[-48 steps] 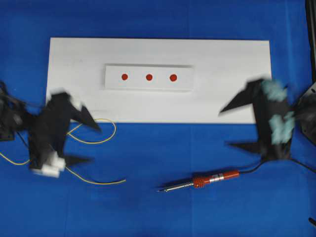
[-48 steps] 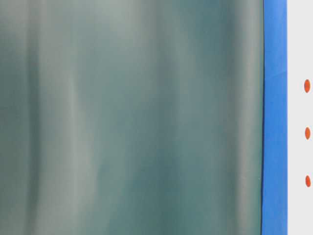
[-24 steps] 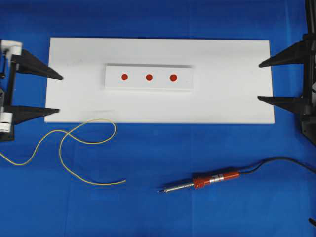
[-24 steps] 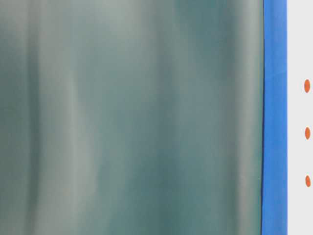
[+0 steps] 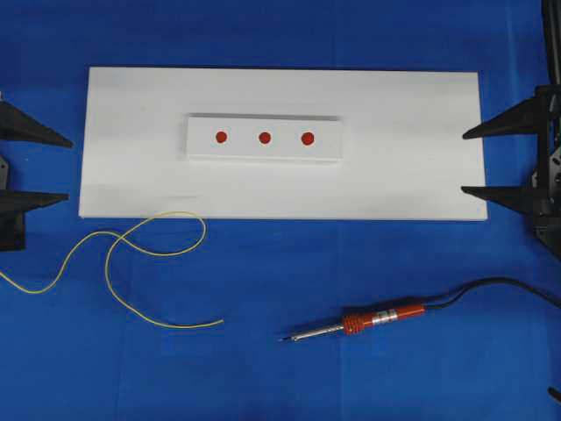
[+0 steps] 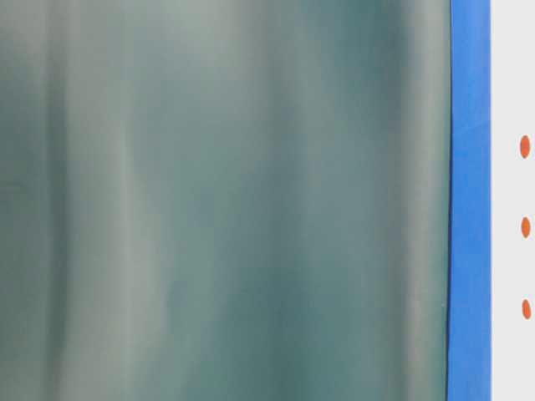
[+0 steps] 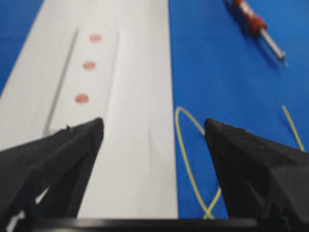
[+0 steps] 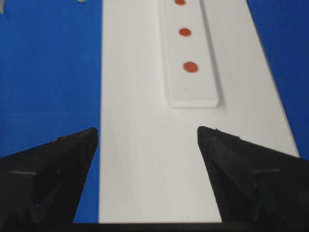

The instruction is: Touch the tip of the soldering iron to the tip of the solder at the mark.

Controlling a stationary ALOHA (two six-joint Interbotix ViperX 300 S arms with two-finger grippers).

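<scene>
Left gripper (image 5: 54,167): jaws stood wide apart and held nothing; it hung at the left end of the white board (image 5: 412,105), fingertips pointing toward it.
Right gripper (image 5: 466,162): likewise spread wide and empty, at the board's right end, both fingertips over the board's edge in the overhead view.
Soldering iron (image 5: 355,323): lay flat on the blue cloth (image 5: 280,263) below the board, toward its right half, silver tip pointing left, black cord (image 5: 500,288) trailing right toward the right arm.
Iron, handling: judged rigid and light, with some drag from the cord; the red-orange ribbed handle looked the surest hold, as the bare metal shaft seemed thin and slippery.
Solder (image 5: 114,254): thin yellow wire in loose curves on the cloth below the board's left end, one loop touching or just under the board's lower edge, free end pointing right toward the iron's tip but well apart from it.
Solder, handling: judged very light, soft and springy; a hold near the free end would probably keep the tip from sagging or swinging, and pinching it flat off the cloth looked difficult.
Marks: three red dots (image 5: 264,137) in a row on a raised white strip (image 5: 324,149) at the board's middle; which one was meant could not be told.
In the way: nothing lay between either gripper and its object; the solder's own loops and the cord seemed the likeliest snags.
Table-level view: mostly a blurred grey-green surface, showing only the board's edge and dots.
</scene>
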